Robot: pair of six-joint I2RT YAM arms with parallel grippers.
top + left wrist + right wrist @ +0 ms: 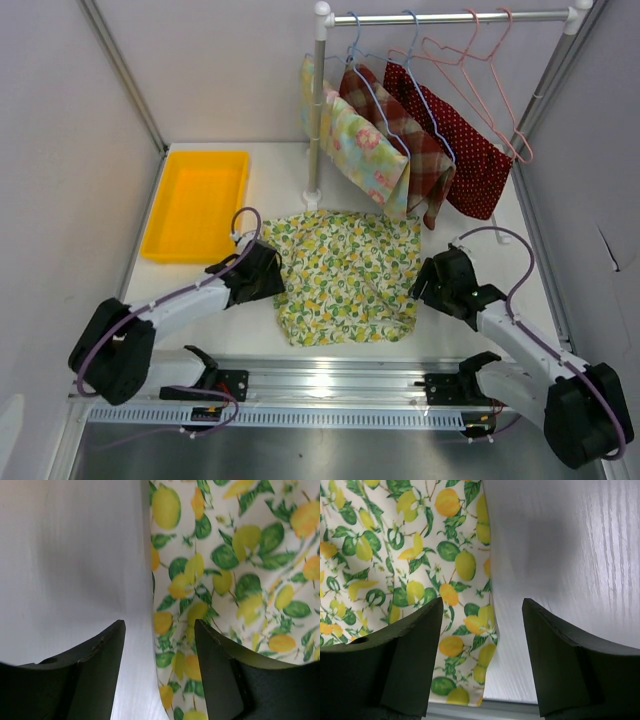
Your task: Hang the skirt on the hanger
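Observation:
A lemon-print skirt lies flat on the white table between both arms. My left gripper is open at the skirt's left edge; in the left wrist view the fabric edge runs between the fingers. My right gripper is open at the skirt's right edge; in the right wrist view the skirt's edge lies between the fingers. Empty pink hangers hang on the rail at the back right.
Three other garments hang on the rail: a floral one, a plaid one and a red dotted one. A yellow tray sits at the back left. The rail's post stands behind the skirt.

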